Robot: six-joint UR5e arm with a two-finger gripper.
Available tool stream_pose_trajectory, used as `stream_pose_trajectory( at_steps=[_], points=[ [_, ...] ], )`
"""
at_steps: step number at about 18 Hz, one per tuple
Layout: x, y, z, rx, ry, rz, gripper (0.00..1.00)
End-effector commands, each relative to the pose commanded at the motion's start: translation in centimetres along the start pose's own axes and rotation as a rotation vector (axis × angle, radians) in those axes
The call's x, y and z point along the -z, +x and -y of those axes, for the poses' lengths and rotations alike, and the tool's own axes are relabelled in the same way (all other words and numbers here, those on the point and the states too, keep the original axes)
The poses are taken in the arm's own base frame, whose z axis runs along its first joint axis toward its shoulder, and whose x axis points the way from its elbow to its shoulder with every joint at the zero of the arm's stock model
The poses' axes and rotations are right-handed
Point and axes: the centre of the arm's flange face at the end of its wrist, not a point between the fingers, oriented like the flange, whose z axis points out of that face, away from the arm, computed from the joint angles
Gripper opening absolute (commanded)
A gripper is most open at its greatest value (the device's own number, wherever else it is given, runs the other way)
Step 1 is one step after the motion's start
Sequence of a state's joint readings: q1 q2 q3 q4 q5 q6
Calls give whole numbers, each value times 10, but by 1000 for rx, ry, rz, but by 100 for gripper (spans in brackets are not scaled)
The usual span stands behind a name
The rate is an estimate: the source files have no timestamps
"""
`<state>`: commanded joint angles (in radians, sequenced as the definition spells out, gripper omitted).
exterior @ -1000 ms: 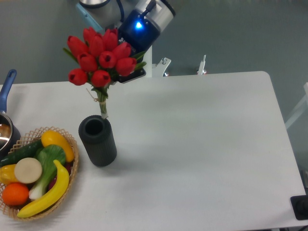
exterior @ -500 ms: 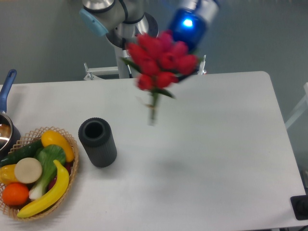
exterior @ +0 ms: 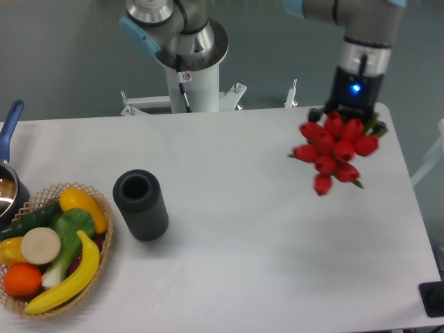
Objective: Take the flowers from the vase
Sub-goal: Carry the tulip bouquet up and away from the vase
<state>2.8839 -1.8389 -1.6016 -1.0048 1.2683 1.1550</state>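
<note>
The flowers (exterior: 334, 154), a tight bunch of red tulip buds with green leaves, hang in the air over the right side of the white table (exterior: 263, 229). My gripper (exterior: 350, 114) sits right above them and is shut on the bunch; its fingers are hidden by the buds. The stems do not show. The vase (exterior: 141, 205), a dark ribbed cylinder with a round open mouth, stands empty at the left of the table, far from the gripper.
A wicker basket (exterior: 104, 243) with a banana, an orange, a lemon and greens sits at the front left corner. A pot with a blue handle (exterior: 10, 125) is at the left edge. The robot's base (exterior: 186, 69) stands behind the table.
The gripper has carried the flowers from above the vase rightward across the table to its right side. The vase has stayed in place.
</note>
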Motion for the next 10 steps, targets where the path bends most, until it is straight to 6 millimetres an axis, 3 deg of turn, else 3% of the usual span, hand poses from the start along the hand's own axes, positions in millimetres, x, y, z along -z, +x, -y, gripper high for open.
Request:
stream_pose_trajectory(
  at_steps=[2, 6, 10],
  points=[
    [-22, -15, -10, -30, -62, 12, 15],
    [-39, -33, -20, -82, -212, 48, 18],
    [-56, -32, -14, -103, -299, 52, 18]
  ],
)
